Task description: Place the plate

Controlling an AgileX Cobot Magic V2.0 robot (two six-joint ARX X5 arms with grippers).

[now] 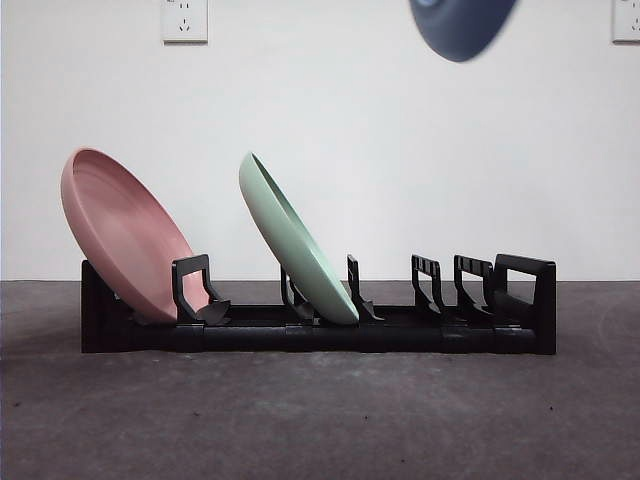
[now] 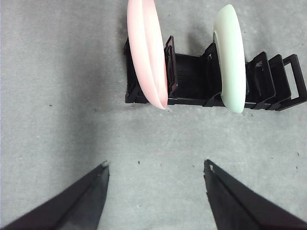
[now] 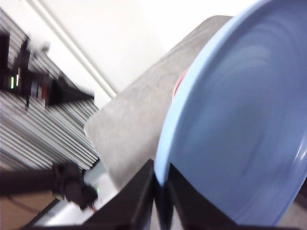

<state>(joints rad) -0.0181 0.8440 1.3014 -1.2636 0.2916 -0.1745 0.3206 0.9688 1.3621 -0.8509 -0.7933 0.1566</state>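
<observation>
A blue plate [image 1: 462,25] hangs high at the top right of the front view, well above the black dish rack [image 1: 320,330]. My right gripper [image 3: 162,189] is shut on the rim of this blue plate [image 3: 244,129], which fills the right wrist view. The rack holds a pink plate [image 1: 125,235] at its left end and a green plate [image 1: 297,240] near the middle, both leaning left. My left gripper [image 2: 156,175] is open and empty above the table, in front of the rack [image 2: 192,81], pink plate [image 2: 147,52] and green plate [image 2: 231,57].
The rack's slots to the right of the green plate [image 1: 470,285] stand bare. The grey table [image 1: 320,420] runs in front of the rack. A white wall with two sockets [image 1: 185,20] is behind.
</observation>
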